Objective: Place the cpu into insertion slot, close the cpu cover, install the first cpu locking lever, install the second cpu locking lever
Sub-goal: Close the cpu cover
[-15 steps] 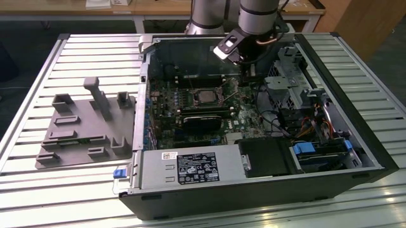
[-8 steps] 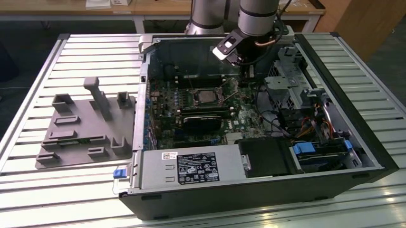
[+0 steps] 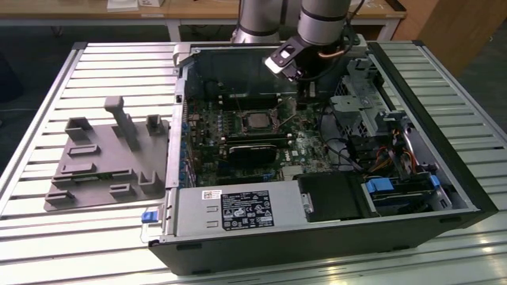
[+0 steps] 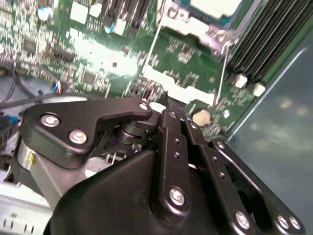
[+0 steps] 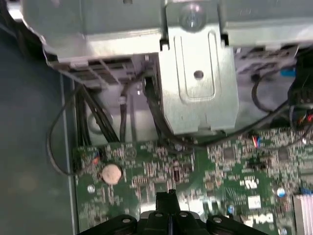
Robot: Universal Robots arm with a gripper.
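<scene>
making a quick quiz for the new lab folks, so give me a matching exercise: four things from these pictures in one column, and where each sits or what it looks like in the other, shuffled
Things
1. cpu
2. grey fixture tray
3. coin battery
4. blue tab

Places and looks
a. on the slatted table, at the exterior view's left of the case
b. at a corner of the case, toward the camera
c. dull silver square, in the middle of the green board
d. round and silvery, near the board's edge

Pairs: 1-c, 2-a, 3-d, 4-b
</scene>
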